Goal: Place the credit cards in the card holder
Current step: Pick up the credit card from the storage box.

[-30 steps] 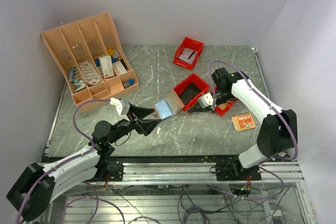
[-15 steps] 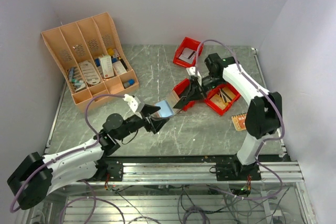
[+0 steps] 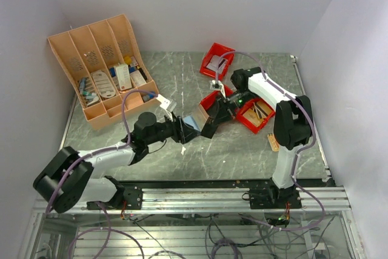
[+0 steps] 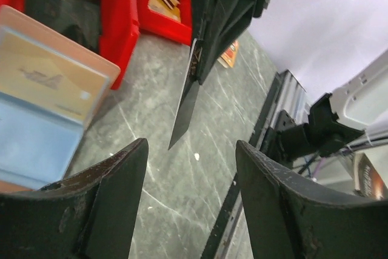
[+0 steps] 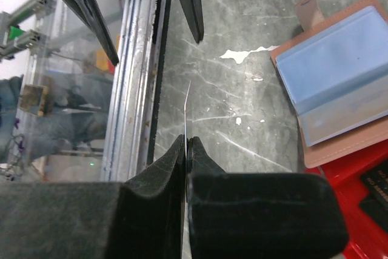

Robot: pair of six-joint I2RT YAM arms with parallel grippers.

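Observation:
The card holder (image 3: 191,123) lies open on the table, tan outside with blue pockets inside (image 4: 42,98) (image 5: 339,80). My right gripper (image 3: 210,125) (image 5: 186,141) is shut on a credit card (image 5: 186,110), held edge-on a little above the table. In the left wrist view this dark card (image 4: 185,104) points down just beyond the gap of my left gripper (image 4: 191,145) (image 3: 183,131). The left gripper stands open with nothing between its fingers and does not touch the card. An orange spiral notebook (image 3: 272,143) (image 4: 229,56) lies near the right arm's base.
Three red bins (image 3: 218,60) (image 3: 255,113) (image 3: 213,102) stand behind and to the right of the holder. An orange-tan slotted organiser rack (image 3: 103,77) fills the back left. The table's front rail (image 5: 136,89) runs close by.
My right gripper carried the card leftward, down to the card holder. The left arm reached forward to meet it, and its jaws narrowed slightly.

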